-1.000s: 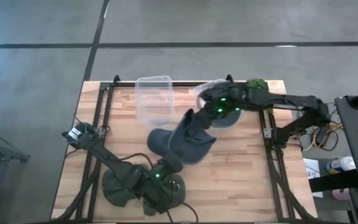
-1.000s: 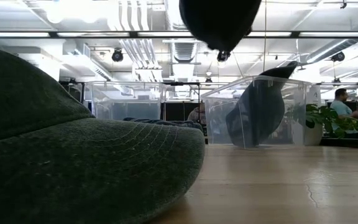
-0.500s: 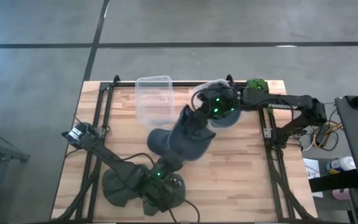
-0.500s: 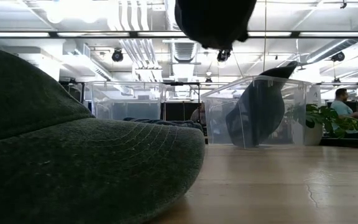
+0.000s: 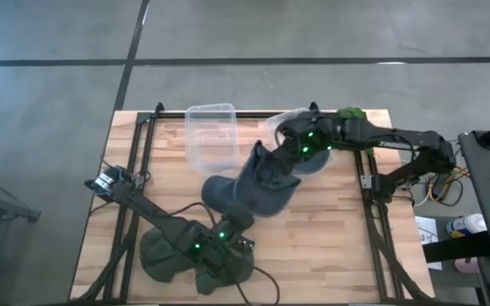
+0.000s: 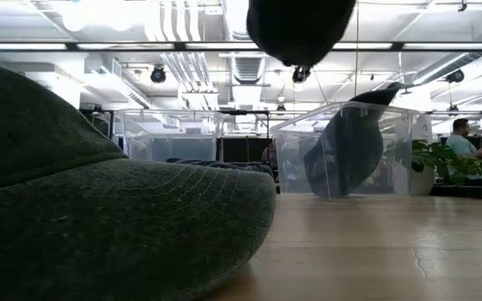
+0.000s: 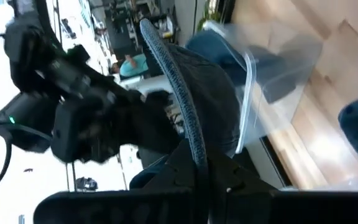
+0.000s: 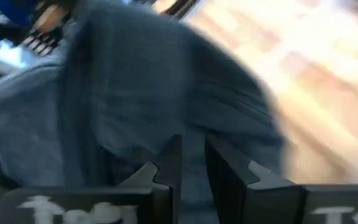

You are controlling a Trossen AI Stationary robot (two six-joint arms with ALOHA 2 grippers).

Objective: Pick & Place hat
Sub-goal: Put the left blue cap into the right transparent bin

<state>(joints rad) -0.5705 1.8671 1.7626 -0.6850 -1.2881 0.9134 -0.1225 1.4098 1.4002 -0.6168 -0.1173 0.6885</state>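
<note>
A blue-grey hat (image 5: pixel 258 183) hangs in the air over the middle of the table, stretched between both grippers. In the low view its dark underside (image 6: pixel 299 29) shows at the top edge. My left gripper (image 5: pixel 238 218) is shut on the hat's near side. My right gripper (image 5: pixel 286 157) is shut on its far right side. A second dark hat (image 6: pixel 346 150) leans inside a clear container (image 5: pixel 300 136) under the right arm. My left gripper (image 7: pixel 207 180) pinches the hat's brim edge (image 7: pixel 188 134) between its two fingers, coming from the table's near side and nearly level. The brim lies roughly flat in the hold, lifted clear of the table. My right gripper (image 8: pixel 191 165) pinches the blue cloth of the hat's crown (image 8: pixel 191 121) between its two fingers, coming from the table's right. One layer or several, I cannot tell. The hat is lifted clear and sags below the fingers.
An empty clear container (image 5: pixel 211 136) stands at the table's far side, left of the other one. Dark green hats (image 5: pixel 164 255) lie at the near left, filling the low view's left (image 6: pixel 99 217). A green plant (image 5: pixel 351 115) sits at the far right corner.
The right gripper swung a little toward the table's left and then back to the right, carrying its end of the hat along. The hat stayed lifted between both shut grippers.
</note>
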